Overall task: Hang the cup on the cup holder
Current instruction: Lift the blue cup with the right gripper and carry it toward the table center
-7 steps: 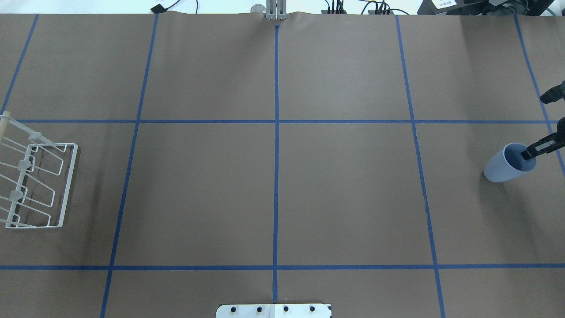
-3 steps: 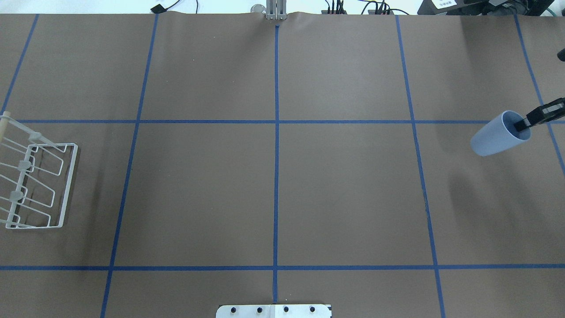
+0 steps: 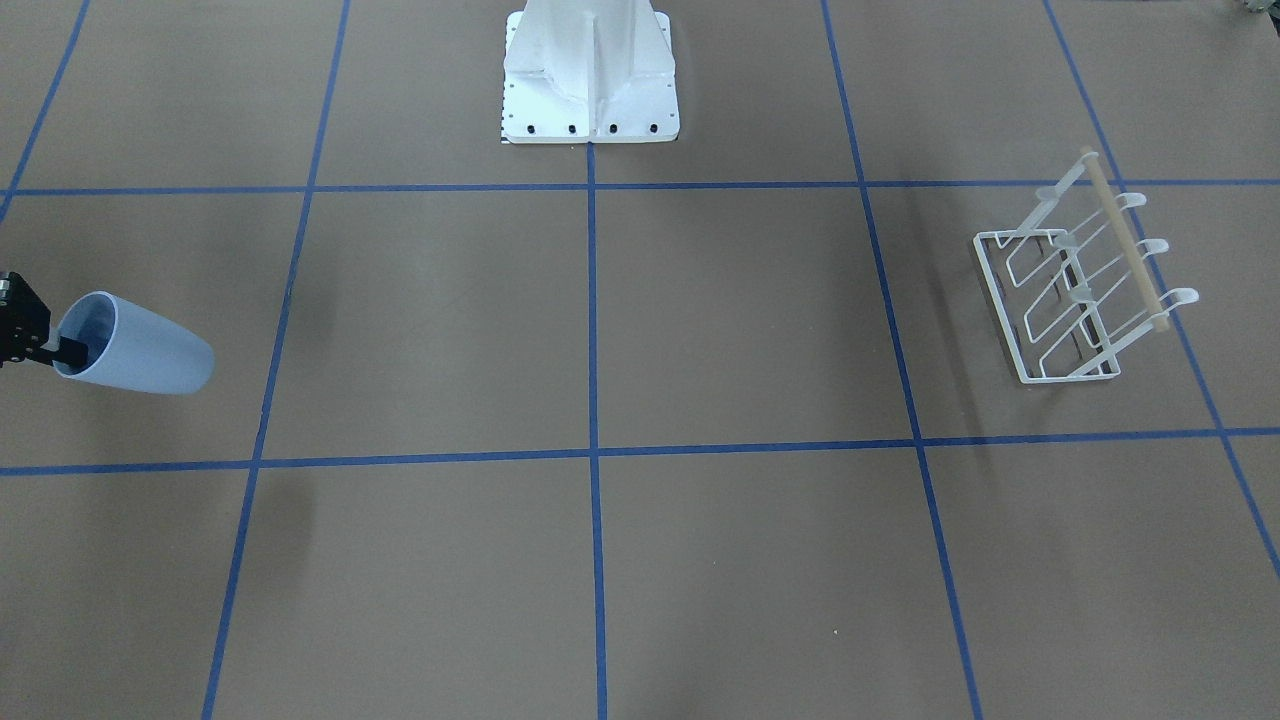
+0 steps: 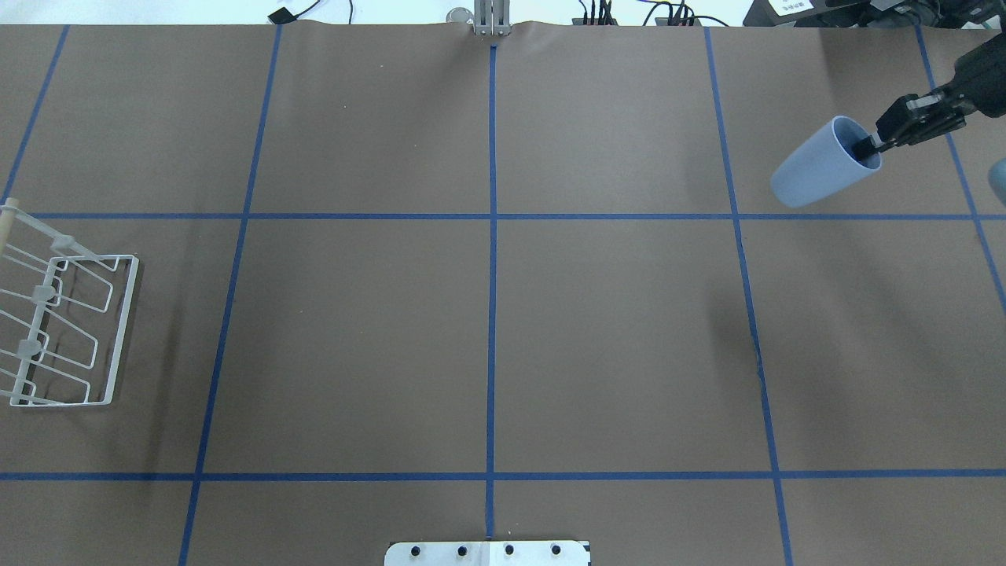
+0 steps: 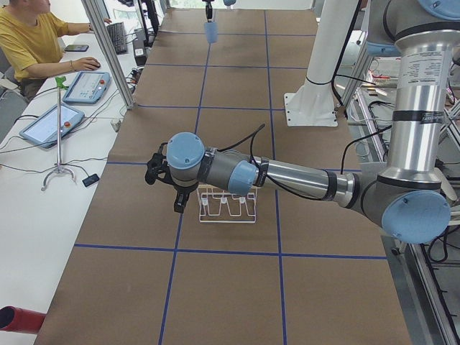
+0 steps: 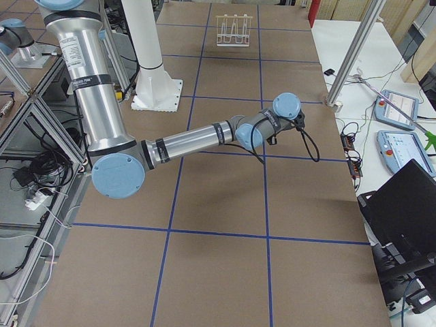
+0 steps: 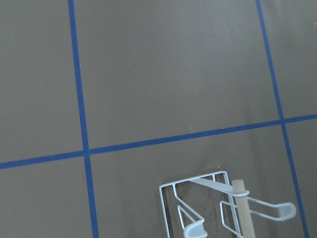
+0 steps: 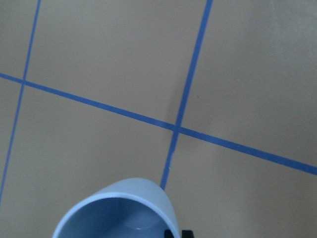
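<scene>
The cup (image 4: 817,167) has moved. 1 second ago it stood low at the right edge of the counter (image 4: 613,330). Now it has gone up and across, over the far right square. It has also tipped over more.

The cup now hangs tilted in the air. Its mouth faces the right arm (image 4: 974,71) and its base points toward the middle of the counter. The right jaws pinch the cup's thin wall at the rim, with 1 finger inside the mouth and 1 outside.

The cup holder (image 3: 1126,240) stands at the other end of the counter, well apart from the cup. The left arm (image 5: 287,176) hangs just above it. The left jaws are wide open.

The cup looks like light, stiff plastic, so I think it will not bend or break. It also looks smooth, so it could slip or swing, since only 1 small spot of the rim is held. It has no handle, so I think its mouth must go down over 1 of the wire loops. The rim is a good place to hold, but the finger inside may bump the wire. A hold on the outside wall, nearer the base, would leave the mouth free.
</scene>
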Robot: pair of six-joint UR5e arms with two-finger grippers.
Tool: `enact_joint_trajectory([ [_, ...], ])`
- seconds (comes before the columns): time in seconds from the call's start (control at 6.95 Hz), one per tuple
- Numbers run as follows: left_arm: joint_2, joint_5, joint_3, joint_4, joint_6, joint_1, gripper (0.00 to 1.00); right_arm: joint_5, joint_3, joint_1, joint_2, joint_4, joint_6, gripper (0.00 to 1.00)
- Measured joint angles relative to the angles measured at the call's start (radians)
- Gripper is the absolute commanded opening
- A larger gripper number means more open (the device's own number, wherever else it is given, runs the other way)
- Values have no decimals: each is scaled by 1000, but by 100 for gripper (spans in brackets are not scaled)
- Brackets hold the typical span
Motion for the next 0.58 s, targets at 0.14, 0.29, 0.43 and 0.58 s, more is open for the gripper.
enact_joint_trajectory([
  [0.14, -14, 16, -2, -94, -83, 8, 100, -26, 13, 0, 34, 2, 38, 0],
  [0.29, -19, 81, -3, -213, -179, 19, 100, -81, 43, -1, 49, 3, 76, 0],
  [0.43, -22, 165, -5, -336, -299, 47, 100, -135, 84, -3, 55, 10, 130, 0],
  [0.58, -32, 213, -9, -436, -430, 80, 100, -185, 120, -9, 56, 65, 218, 0],
])
